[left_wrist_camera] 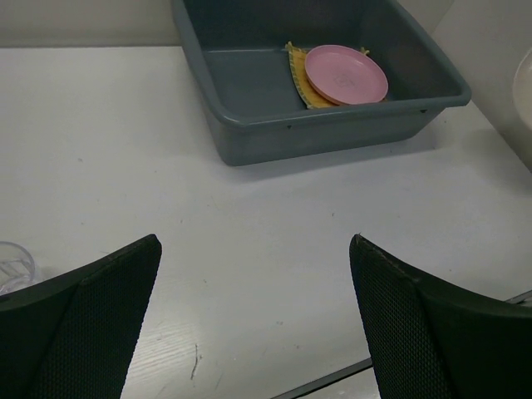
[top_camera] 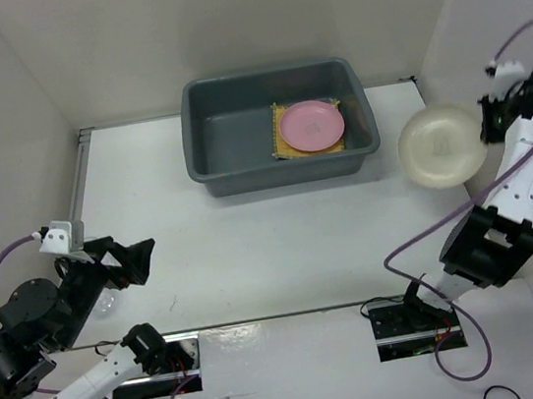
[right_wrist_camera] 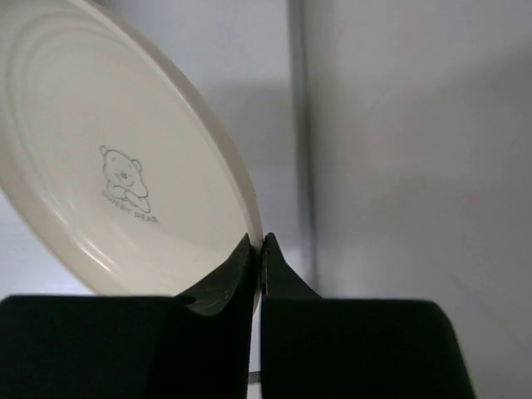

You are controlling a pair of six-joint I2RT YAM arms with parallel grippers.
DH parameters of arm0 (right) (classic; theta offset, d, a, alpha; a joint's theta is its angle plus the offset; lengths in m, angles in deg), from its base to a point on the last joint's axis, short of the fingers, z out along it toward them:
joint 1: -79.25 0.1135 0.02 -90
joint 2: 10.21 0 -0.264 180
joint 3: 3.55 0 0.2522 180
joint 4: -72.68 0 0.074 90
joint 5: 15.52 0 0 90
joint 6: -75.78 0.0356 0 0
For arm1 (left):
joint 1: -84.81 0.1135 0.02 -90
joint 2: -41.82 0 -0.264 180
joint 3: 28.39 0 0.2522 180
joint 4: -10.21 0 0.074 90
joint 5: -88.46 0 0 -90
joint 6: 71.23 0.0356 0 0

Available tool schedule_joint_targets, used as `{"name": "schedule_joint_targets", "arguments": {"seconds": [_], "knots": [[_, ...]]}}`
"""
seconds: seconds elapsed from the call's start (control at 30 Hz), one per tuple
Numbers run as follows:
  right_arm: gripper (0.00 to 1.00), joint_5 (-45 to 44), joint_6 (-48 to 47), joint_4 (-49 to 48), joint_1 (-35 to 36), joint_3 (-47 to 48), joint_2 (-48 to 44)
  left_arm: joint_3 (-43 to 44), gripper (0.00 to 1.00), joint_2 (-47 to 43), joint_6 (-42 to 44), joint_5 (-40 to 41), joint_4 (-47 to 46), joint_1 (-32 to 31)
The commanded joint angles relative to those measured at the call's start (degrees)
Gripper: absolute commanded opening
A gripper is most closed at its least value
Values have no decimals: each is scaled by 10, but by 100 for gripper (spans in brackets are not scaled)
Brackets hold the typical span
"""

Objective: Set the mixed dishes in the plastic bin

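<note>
The grey plastic bin point(top_camera: 206, 119) stands at the back middle of the table; it also shows in the left wrist view point(left_wrist_camera: 249, 100). In it the pink plate point(top_camera: 312, 125) lies on the yellow woven mat point(top_camera: 282, 146), at the bin's right side. My right gripper point(top_camera: 486, 121) is shut on the rim of the cream plate point(top_camera: 441, 146) and holds it in the air, right of the bin; the plate point(right_wrist_camera: 116, 166) fills the left part of the right wrist view. My left gripper point(top_camera: 145, 254) is open and empty at the near left. The clear cup point(left_wrist_camera: 15, 264) stands just left of its fingers.
White walls close in the table at the back, left and right. The right wall is close to my right gripper. A metal rail point(top_camera: 78, 181) runs along the left edge. A dark seam point(top_camera: 283, 316) marks the table's near edge.
</note>
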State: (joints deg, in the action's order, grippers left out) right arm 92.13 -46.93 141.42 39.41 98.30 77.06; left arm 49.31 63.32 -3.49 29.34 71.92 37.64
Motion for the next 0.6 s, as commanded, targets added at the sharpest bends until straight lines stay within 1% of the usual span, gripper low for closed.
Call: {"name": "schedule_joint_targets", "arguments": {"seconds": [0.0, 0.07, 0.1, 0.13, 0.17, 0.2, 0.23, 0.27, 0.3, 0.37, 0.4, 0.43, 0.57], "knots": [[0, 39, 17, 78, 88, 188, -61, -5, 100, -5, 10, 9, -29, -1], [0, 39, 58, 100, 142, 259, -28, -5, 100, -10, 10, 9, -29, -1], [0, 44, 75, 107, 205, 329, -11, -5, 100, -10, 10, 9, -29, -1], [0, 44, 91, 113, 235, 367, 10, -5, 100, -15, 10, 16, -29, -1], [0, 57, 97, 118, 248, 411, 33, -5, 100, -15, 5, 16, -29, -1], [0, 90, 87, 118, 260, 422, 62, -10, 100, -15, 5, 16, -29, -1], [0, 91, 81, 118, 279, 433, 80, -10, 100, -22, 5, 16, -29, -1], [0, 91, 73, 118, 279, 443, 100, -10, 100, -22, 5, 16, -29, -1], [0, 119, 52, 143, 279, 467, 142, -10, 100, -22, 5, 16, -29, -1], [0, 147, 35, 157, 286, 503, 197, -10, 100, -22, 5, 22, -29, -1], [0, 139, 30, 157, 295, 513, 212, -15, 100, -22, 5, 22, -29, -1], [0, 126, 30, 157, 326, 533, 227, -15, 100, -22, 5, 35, -29, -1], [0, 90, 14, 157, 396, 603, 312, -10, 100, 25, -2, 56, -29, -1]]}}
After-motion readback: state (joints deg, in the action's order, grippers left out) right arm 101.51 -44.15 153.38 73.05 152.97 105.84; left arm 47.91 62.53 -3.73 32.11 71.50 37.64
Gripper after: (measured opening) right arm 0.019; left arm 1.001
